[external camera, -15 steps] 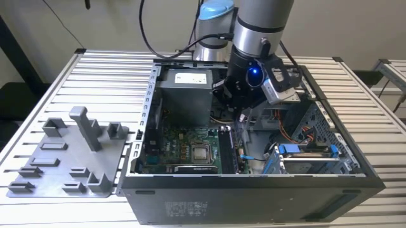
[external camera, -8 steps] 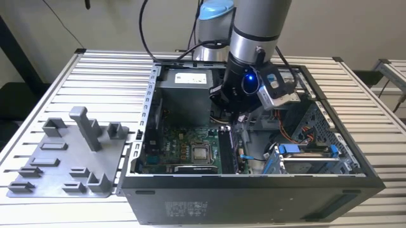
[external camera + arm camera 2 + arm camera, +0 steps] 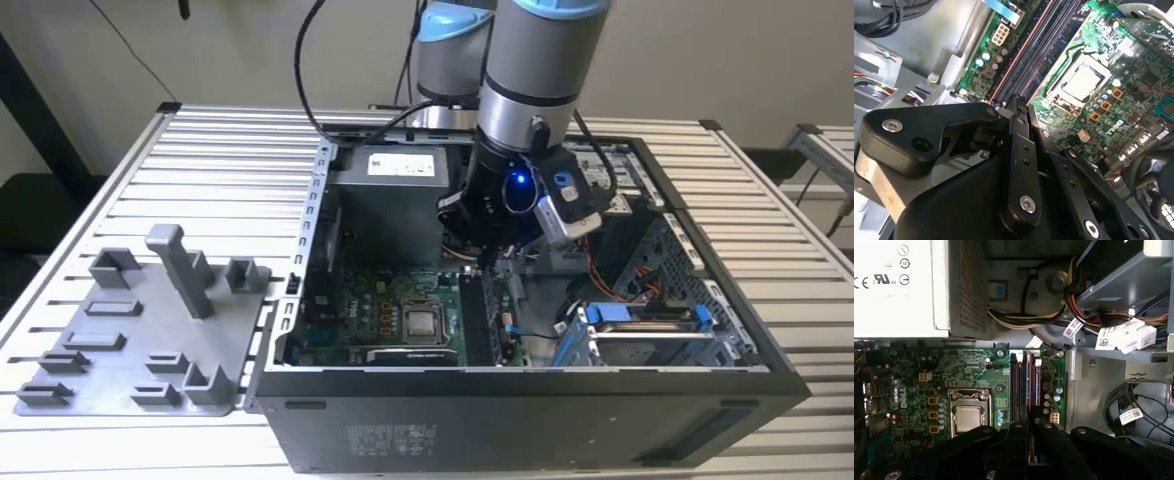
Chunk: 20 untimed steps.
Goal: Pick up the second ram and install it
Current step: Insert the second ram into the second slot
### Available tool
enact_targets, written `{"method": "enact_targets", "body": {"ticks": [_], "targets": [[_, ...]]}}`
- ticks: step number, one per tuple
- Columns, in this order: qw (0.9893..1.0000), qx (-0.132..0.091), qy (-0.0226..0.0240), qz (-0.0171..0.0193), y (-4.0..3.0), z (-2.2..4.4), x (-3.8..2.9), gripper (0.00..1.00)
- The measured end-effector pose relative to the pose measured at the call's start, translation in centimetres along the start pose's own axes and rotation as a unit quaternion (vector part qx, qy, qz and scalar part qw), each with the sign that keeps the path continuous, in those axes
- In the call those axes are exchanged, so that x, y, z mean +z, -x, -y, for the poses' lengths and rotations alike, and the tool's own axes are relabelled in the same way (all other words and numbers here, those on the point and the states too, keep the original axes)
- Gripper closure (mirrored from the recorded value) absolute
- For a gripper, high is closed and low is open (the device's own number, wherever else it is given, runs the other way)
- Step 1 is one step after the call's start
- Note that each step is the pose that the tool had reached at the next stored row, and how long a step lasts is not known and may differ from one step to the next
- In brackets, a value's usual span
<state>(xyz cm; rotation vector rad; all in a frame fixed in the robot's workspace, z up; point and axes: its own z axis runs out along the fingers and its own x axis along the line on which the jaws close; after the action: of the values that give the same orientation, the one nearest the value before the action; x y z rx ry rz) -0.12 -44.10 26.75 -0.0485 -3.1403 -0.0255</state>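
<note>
Install step: your fingers (image 3: 1018, 437) sit narrow over the second ram (image 3: 1029, 385), above the motherboard (image 3: 979, 371); grip unclear. Seating calls for straight pressure.

Black jointed gripper (image 3: 1015, 106) in foreground, tip at the near end of the long dark memory slots (image 3: 1039, 45). Slots run diagonally across green motherboard (image 3: 1079, 35). Silver square processor (image 3: 1081, 82) just beside slots; small white block connector (image 3: 1000, 35) on their other side. Grey sheet-metal chassis wall (image 3: 914, 75) past board edge, black cables (image 3: 884, 15) above it.
</note>
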Motion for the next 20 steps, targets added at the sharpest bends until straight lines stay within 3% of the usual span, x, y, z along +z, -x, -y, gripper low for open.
{"method": "enact_targets", "body": {"ticks": [10,17,20], "targets": [[1.0000,0.000,-0.0001,-0.0001,-0.87,0.14,1.81,0.86],[1.0000,0.005,0.0000,-0.0003,-0.93,1.51,2.69,0.86],[0.9998,0.018,0.0000,-0.0001,-0.93,1.69,3.10,0.86]]}}
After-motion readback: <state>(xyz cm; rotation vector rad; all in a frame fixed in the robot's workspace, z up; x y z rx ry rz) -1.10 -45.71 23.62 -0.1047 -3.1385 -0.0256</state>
